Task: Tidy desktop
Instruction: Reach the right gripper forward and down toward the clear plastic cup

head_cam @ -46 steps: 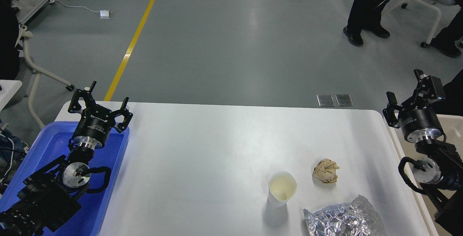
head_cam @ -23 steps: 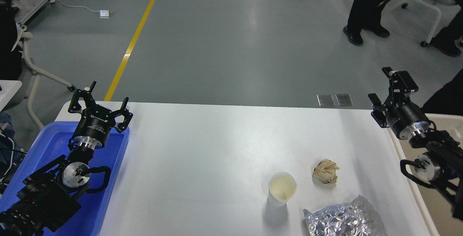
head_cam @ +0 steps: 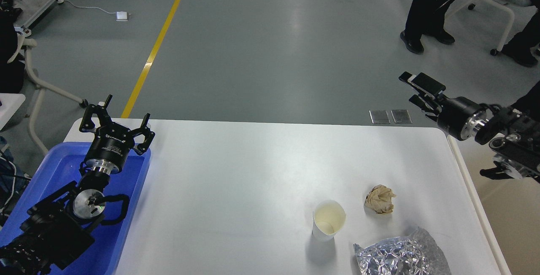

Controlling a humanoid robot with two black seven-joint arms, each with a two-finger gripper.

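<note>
The white desktop [head_cam: 253,173] holds a white paper cup [head_cam: 328,220] standing upright, a crumpled brown paper ball [head_cam: 380,199] to its right, and a crinkled silver foil bag [head_cam: 400,258] at the front edge. My left gripper [head_cam: 114,117] is open and empty, above the far end of the blue tray [head_cam: 55,169] at the desktop's left. My right gripper [head_cam: 415,91] is open and empty, turned sideways and pointing left. It hovers just past the desktop's far right corner, well away from the cup, the paper ball and the bag.
A beige bin [head_cam: 512,224] lies along the desktop's right side under my right arm. People's legs [head_cam: 426,9] and a wheeled chair [head_cam: 500,9] are on the floor at the back right. A yellow floor line [head_cam: 156,47] runs at the back left.
My right arm has swung from over the bin toward the far right corner, and its gripper has turned from upright to pointing left. The left arm and the objects have not moved.
</note>
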